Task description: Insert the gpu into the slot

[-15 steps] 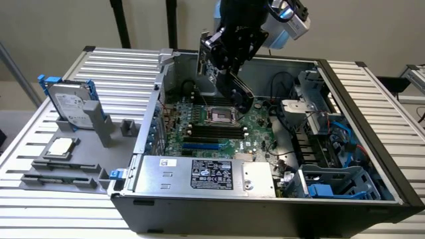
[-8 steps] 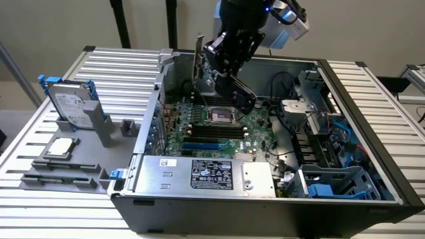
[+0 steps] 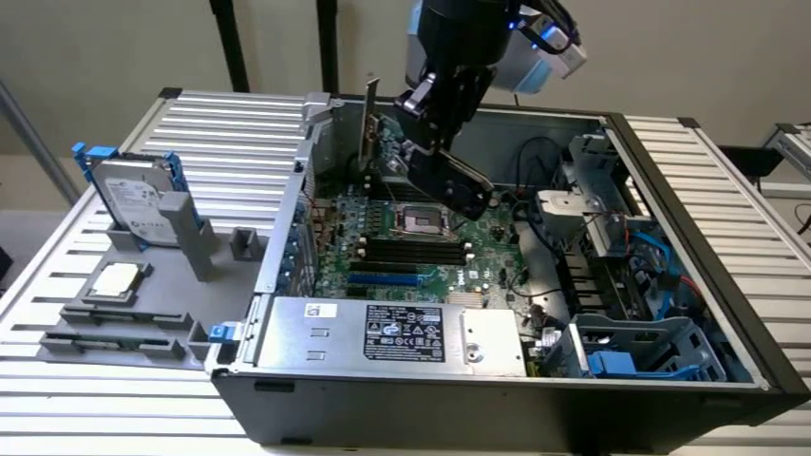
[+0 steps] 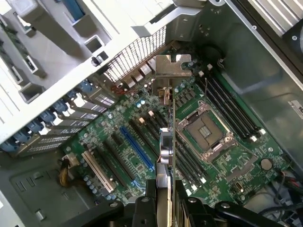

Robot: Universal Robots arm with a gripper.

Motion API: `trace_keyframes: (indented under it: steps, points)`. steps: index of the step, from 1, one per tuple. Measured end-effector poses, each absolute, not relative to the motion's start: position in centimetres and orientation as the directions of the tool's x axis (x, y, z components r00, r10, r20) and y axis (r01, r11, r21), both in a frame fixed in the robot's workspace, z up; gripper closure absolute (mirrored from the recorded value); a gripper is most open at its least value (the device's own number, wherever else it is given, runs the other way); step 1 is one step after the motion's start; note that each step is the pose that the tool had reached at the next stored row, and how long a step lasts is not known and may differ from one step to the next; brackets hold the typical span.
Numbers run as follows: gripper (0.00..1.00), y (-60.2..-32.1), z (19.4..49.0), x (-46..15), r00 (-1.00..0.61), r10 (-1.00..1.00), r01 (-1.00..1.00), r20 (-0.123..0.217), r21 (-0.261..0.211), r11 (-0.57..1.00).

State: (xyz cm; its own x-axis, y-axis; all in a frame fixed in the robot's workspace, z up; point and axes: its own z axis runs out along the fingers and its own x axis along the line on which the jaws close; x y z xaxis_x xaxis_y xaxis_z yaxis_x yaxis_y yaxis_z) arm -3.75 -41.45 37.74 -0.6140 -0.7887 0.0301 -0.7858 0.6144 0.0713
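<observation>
Exterior view: we look from above, slanting down into the open case (image 3: pixel 507 399) on the bench (image 3: pixel 76 399), at middle distance.
Wrist view: we look from close, down along the gpu (image 4: pixel 166 146), onto the motherboard (image 4: pixel 118 156).
Shared: motherboard and CPU socket (image 3: pixel 419 220).

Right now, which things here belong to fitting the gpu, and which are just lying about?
Job: gpu, held in the tool; motherboard slots.
Lying about: hard drive, loose processor chip, silver power supply.
</observation>
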Motion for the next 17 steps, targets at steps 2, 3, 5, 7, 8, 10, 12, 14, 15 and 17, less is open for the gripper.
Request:
trace_keyframes:
  steps: [2,3,5,7,8,10,12,14,15,17]
  points:
    - [0.74,-41.5,37.6,-3.7,-0.584,-0.811,-0.808,0.030,0.071,0.584]
    - [0.74,-41.5,37.5,-3.7,-0.569,-0.822,-0.819,0.030,0.071,0.570]
    - [0.74,-41.5,37.3,-3.7,-0.539,-0.842,-0.839,0.030,0.071,0.540]
    - [0.74,-41.4,37.1,-3.7,-0.509,-0.860,-0.858,0.030,0.071,0.509]
    - [0.74,-41.5,37.0,-3.7,-0.493,-0.869,-0.867,0.030,0.071,0.494]
    - [0.74,-41.5,36.8,-3.7,-0.461,-0.887,-0.884,0.030,0.070,0.462]
    - [0.74,-41.5,36.7,-3.7,-0.428,-0.903,-0.900,0.029,0.070,0.429]
    - [0.74,-41.5,36.5,-3.7,-0.396,-0.918,-0.915,0.029,0.070,0.397]
    - [0.74,-41.5,36.4,-3.7,-0.379,-0.925,-0.922,0.029,0.070,0.380]
    - [0.74,-41.5,36.2,-3.7,-0.344,-0.938,-0.936,0.029,0.070,0.345]
